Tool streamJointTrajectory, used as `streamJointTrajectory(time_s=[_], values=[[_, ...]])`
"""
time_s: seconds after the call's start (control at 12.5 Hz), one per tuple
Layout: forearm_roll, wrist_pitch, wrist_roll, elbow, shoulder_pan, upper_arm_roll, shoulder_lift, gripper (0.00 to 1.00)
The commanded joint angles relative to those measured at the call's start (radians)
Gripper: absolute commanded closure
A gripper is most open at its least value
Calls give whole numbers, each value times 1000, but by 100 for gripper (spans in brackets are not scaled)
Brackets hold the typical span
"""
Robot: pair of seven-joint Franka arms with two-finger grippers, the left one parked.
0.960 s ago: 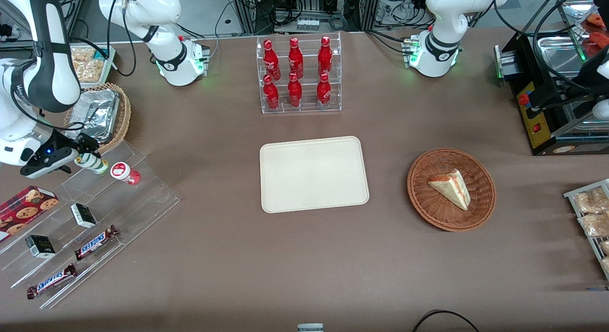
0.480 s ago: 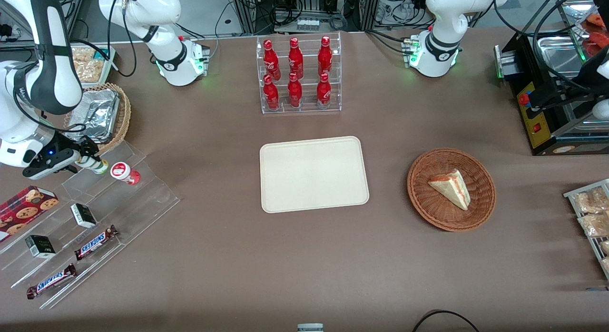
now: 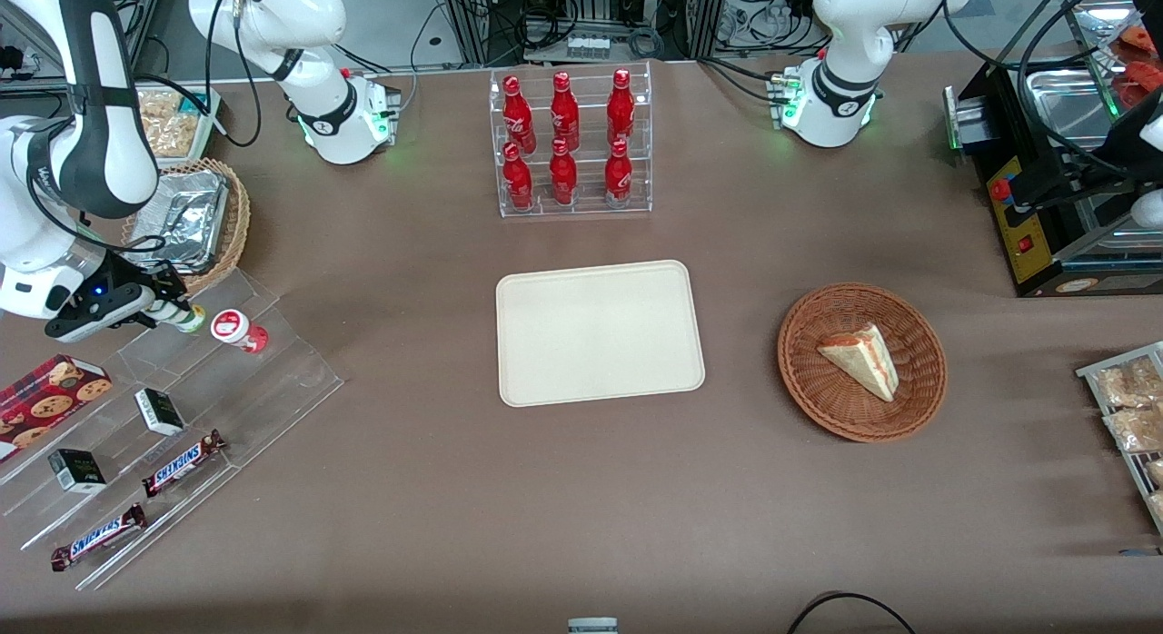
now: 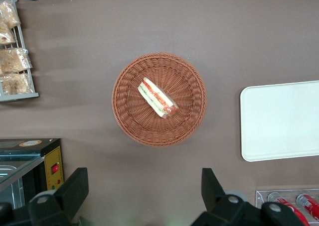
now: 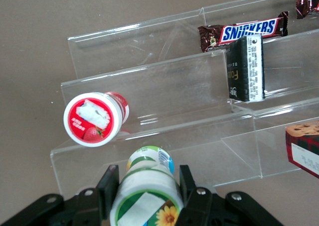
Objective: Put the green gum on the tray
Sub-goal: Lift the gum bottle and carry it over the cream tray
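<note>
Front view showed the working arm's claw [image 3: 162,309] at the top step of a clear acrylic display stand [image 3: 173,407], at the working arm's end of the tabletop [image 3: 436,525]. The green gum [image 3: 186,318] lay tipped on its side on that step, sitting between the claw's two fingers. A red-lidded gum bottle [image 3: 238,330] lay just beside it on the next step down.

Right wrist view showed the green gum [image 5: 148,186] close up, a black finger [image 5: 107,191] against each side of the bottle. The claw appeared closed onto the bottle, or nearly so; whether it was squeezing firmly could not be confirmed. The red-lidded gum bottle [image 5: 94,118] lay near but apart from it. Lower steps held Snickers bars [image 5: 242,33] and small black boxes [image 5: 246,68], and the top step a cookie box [image 5: 304,146].

The tray [image 3: 600,332] sat bare near the tabletop's middle, well apart from the stand. A wicker basket [image 3: 861,361] holding a sandwich lay toward the parked arm's end.

As a judgement, the step in hand was securing the grasp. Doing it well would call for a firm, centred hold on the round body, then a straight lift clear of the step's edge before any sideways travel, keeping away from the red-lidded bottle so it does not roll.
</note>
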Motion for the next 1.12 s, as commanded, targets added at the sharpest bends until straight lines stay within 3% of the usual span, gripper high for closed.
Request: streamJointTrajectory(time_s=[0.0,0.24,0.4,0.64,0.8,1.04], values=[[-2,-111,-1,45,8,5,-37,100],[-2,-327,37,212,68,13,-37,100],[-5,-443,155,302,155,13,-32,100],[-5,-533,400,378,339,13,-25,100],[-3,-562,650,423,494,13,-9,100],[6,-564,980,535,690,14,101,100]])
